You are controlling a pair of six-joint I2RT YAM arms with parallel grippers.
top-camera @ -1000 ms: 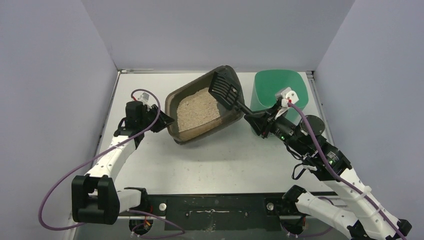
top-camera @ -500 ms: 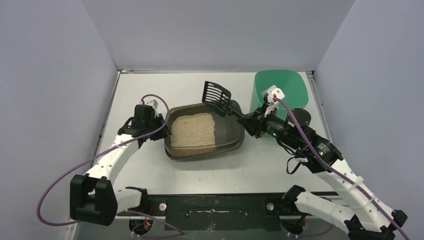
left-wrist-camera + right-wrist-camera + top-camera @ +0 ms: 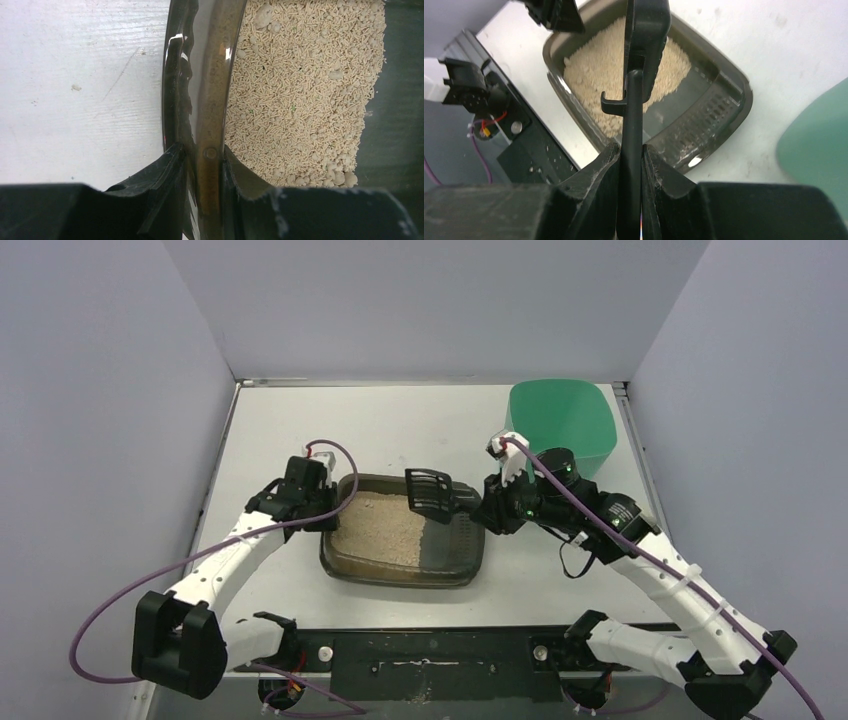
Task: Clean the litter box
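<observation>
The dark litter box (image 3: 462,571) lies flat mid-table, beige granules (image 3: 380,532) heaped in its left half, its right half bare. My left gripper (image 3: 333,508) is shut on the box's left rim (image 3: 209,100), one finger outside and one inside the wall. My right gripper (image 3: 480,508) is shut on the handle (image 3: 631,150) of the black slotted scoop (image 3: 428,492). The scoop head hangs over the back of the box, where the granules (image 3: 599,80) end. The box also shows in the right wrist view (image 3: 729,112).
A mint-green bin (image 3: 560,420) stands at the back right, just behind my right arm; its edge shows in the right wrist view (image 3: 819,140). Grey walls enclose the table on three sides. The black base rail (image 3: 430,652) runs along the near edge.
The litter box has come down from a tilt at the back to lie flat nearer the front. My left gripper moved with it. The scoop has swung left and down over the box.
</observation>
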